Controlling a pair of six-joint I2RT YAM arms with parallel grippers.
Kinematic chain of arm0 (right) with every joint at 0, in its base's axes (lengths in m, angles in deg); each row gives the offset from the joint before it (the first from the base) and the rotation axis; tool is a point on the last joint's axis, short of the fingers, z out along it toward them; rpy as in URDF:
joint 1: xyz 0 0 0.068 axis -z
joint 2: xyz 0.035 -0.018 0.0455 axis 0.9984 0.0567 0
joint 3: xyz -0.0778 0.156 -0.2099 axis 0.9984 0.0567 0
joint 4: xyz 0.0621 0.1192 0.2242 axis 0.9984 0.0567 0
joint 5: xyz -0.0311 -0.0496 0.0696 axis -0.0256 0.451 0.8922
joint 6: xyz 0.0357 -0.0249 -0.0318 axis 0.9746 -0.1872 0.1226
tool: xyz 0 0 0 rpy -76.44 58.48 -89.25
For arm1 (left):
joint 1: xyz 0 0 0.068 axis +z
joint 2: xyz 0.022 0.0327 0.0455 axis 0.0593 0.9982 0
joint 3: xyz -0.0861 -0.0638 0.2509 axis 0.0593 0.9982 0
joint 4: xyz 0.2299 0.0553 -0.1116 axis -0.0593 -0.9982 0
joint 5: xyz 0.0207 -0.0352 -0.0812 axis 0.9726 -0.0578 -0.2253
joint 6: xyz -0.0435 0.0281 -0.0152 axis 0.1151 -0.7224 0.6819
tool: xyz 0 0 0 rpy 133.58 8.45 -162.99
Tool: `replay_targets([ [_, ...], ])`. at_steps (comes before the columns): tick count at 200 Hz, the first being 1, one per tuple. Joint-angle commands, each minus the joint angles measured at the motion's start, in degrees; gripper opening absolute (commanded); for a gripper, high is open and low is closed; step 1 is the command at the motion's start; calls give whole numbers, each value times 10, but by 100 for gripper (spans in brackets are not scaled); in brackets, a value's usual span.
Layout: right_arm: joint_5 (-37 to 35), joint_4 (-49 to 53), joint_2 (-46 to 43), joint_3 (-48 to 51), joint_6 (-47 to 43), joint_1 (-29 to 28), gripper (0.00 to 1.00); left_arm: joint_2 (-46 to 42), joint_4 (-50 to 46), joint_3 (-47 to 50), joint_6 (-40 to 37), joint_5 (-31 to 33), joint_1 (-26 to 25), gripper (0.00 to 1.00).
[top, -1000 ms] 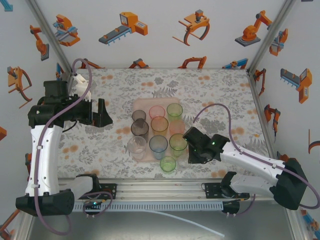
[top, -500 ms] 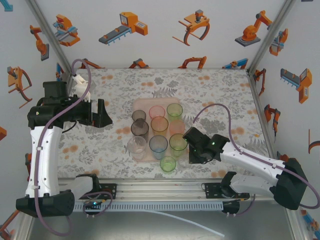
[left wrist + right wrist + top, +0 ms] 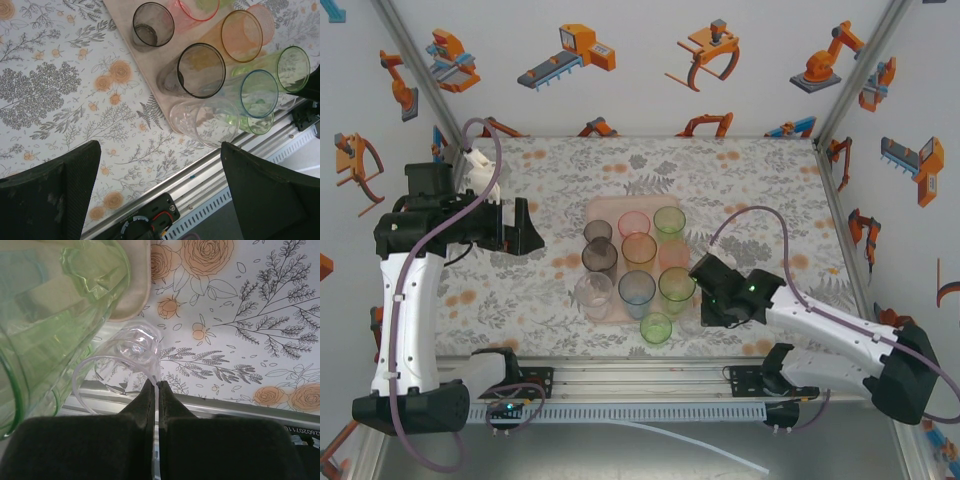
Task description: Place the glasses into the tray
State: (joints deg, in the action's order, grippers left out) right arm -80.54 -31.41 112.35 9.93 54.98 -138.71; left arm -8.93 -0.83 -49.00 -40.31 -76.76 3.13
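Floral counter carries the tray at frame centre, several glasses standing on it. Right pincer is clenched on the rim of a clear tumbler, which stands just beside the tray's lower right corner. Left pincer hangs released, jaws wide, over the counter.

Gripper posture, both arms.
Left gripper, at 9 o'clock, points toward 3 o'clock with jaws wide apart; right gripper, at 4 o'clock, pinches the rim of a small clear tumbler.
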Motion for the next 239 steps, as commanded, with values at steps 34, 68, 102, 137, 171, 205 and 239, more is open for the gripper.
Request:
replay_targets([
  [34, -64, 105, -32, -65, 23, -4, 0, -14, 7, 3, 10, -18, 5, 97],
  [68, -111, 177, -51, -100, 38, 1, 0, -15, 7, 2, 10, -19, 7, 97],
  [102, -137, 222, -60, -146, 34, 27, 0, -8, 7, -4, 10, -21, 7, 97],
  [137, -146, 226, -44, -210, -8, 81, 0, 6, 7, -16, 10, -21, 6, 97],
  [171, -129, 196, -6, -276, -73, 152, 0, 36, 6, -38, 6, -20, 5, 97],
  [205, -97, 155, 66, -341, -137, 220, 0, 76, -12, -67, -24, 15, -19, 97],
  [239, -66, 115, 163, -428, -191, 268, 0, 90, -13, -71, -61, 60, -51, 97],
])
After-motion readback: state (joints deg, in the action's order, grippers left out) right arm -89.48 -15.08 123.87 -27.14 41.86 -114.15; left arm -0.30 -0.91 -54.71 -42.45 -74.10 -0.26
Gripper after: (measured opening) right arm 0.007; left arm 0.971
